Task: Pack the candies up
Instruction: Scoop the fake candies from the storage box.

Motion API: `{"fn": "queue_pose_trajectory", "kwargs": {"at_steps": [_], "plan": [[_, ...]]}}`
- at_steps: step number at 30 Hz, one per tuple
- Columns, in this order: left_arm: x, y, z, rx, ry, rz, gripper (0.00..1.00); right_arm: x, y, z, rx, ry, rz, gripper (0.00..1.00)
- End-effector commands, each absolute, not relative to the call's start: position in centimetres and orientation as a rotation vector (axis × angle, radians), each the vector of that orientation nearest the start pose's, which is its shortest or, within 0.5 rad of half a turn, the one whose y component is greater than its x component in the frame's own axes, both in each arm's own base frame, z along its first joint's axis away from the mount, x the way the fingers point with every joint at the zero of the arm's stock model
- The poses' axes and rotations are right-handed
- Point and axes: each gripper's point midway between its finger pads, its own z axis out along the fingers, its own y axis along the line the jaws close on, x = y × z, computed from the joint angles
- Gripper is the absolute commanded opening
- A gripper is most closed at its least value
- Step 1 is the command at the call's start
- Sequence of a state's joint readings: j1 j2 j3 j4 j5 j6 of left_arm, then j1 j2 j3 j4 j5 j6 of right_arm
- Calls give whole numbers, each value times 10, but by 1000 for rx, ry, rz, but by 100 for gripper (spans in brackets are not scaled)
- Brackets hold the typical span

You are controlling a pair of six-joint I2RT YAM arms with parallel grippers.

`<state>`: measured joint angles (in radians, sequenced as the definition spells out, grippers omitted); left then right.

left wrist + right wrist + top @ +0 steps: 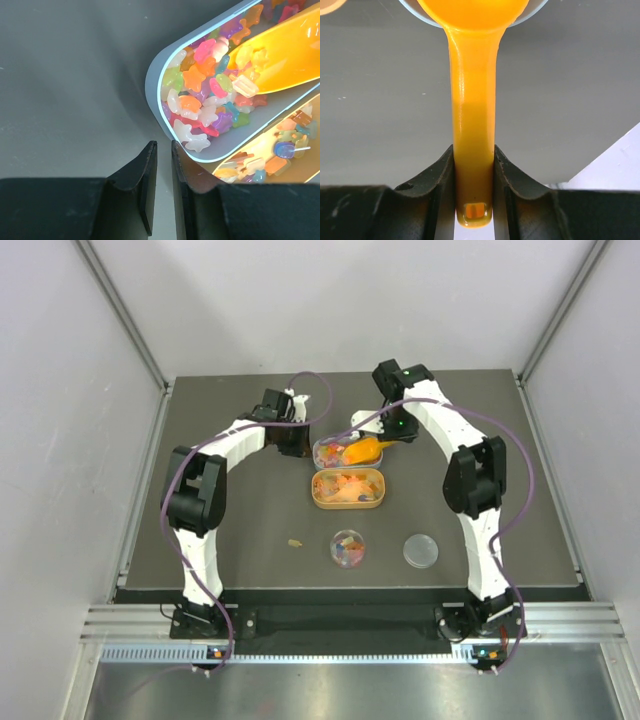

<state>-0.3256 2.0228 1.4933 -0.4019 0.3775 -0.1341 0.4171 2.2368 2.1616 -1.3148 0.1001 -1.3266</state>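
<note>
**Candies: container contents and orientation**

The reference item is the blue-rimmed tray (317, 450) (152, 85). It lies on the table (240, 540) with its long axis running left to right.

1. The reference tray holds a loose heap of candies (330, 450) (205, 100). They are star and blob shapes in pink, orange, green, white and blue.
2. The heap follows the tray's long axis. Single pieces lie flat or tilted at every angle and share no common direction.
3. The bowl of the orange scoop (362, 450) (290, 55) (472, 125) sits in the tray's right half, with a few candies in it.
4. The scoop handle points out over the tray's right end.
5. The right gripper (398, 435) (474, 150) is clenched on the end of that handle.
6. The left gripper (293, 445) (165, 145) sits at the tray's left corner. Its jaws are parted by a slim gap with nothing between them. Contact with the rim cannot be confirmed.
7. The tan tray (314, 490) lies just beside the reference tray on the arm-base side and parallel to it. It also holds candies.
8. The round clear cup (333, 547) stands well apart from the reference tray, towards the bases, and holds a small quantity.
9. The clear lid (420, 551) lies flat on that same side, uncovered.
</note>
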Motion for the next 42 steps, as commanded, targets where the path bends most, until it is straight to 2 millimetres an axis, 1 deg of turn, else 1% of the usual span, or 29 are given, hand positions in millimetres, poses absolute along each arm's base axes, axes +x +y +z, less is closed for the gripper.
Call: {"fn": "queue_pose_trajectory", "kwargs": {"at_steps": [1,5,11,13,20,26,29,35,42], "plan": [[445,-238,95,401,2405,-737,23,441,137,123,-2294,2025,-303,0],[436,-240,94,404,2418,-770,23,437,135,116,-2281,2083,-303,0],[432,-241,92,391,2430,-789,23,425,142,107,-2255,2154,-257,0],[431,-241,91,383,2431,-794,23,422,145,105,-2245,2176,-247,0],[431,-243,92,379,2422,-802,23,420,153,99,-2230,2191,-240,0],[430,-243,93,383,2421,-798,23,412,159,85,-2205,2235,-157,0],[429,-243,93,384,2420,-795,23,411,161,77,-2191,2245,-139,0],[428,-241,93,387,2420,-783,23,409,166,70,-2177,2244,-99,0],[429,-236,94,403,2419,-750,23,413,165,59,-2158,2251,-83,0]]}}
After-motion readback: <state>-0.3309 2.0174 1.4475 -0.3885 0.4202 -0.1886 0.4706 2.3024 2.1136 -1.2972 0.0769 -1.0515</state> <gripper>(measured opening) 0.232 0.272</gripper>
